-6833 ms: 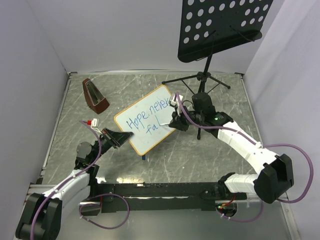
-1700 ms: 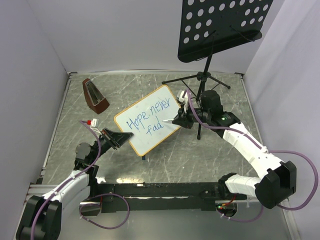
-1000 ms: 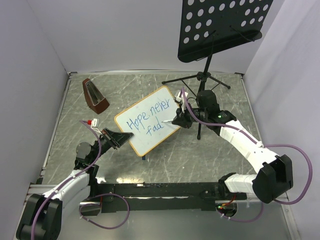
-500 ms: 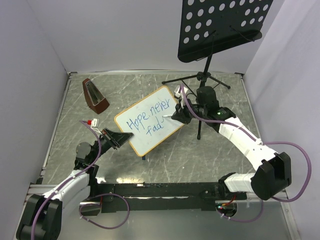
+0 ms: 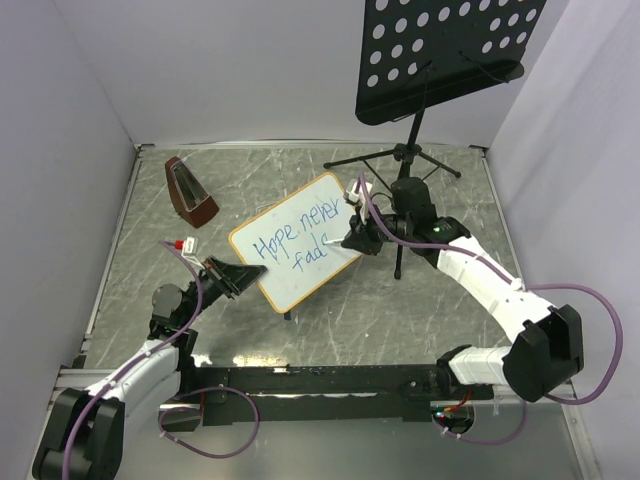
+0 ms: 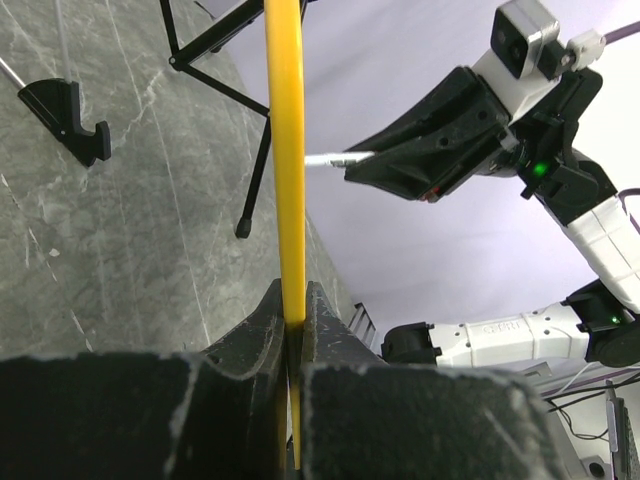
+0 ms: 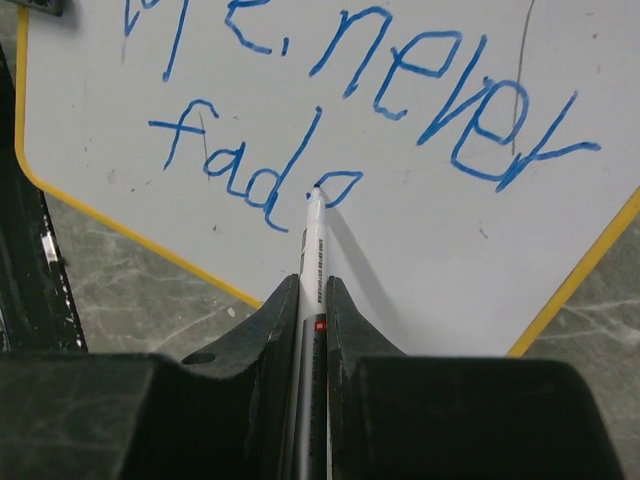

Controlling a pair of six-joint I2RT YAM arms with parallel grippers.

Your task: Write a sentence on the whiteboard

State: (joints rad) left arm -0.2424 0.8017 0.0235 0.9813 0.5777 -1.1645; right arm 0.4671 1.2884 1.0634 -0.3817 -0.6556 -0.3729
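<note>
Whiteboard is sitting mid-bench, left gripper pinching the middle of its left edge, right gripper clamping the marker, tip writing the sentence after "fad" — excess pressure probably risking the board pivoting, smearing the stroke.

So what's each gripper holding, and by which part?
The left gripper clamps the whiteboard by its frame edge; right gripper grips the marker by its barrel.

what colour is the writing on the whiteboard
The writing is blue, clearest in the right wrist view.
</note>
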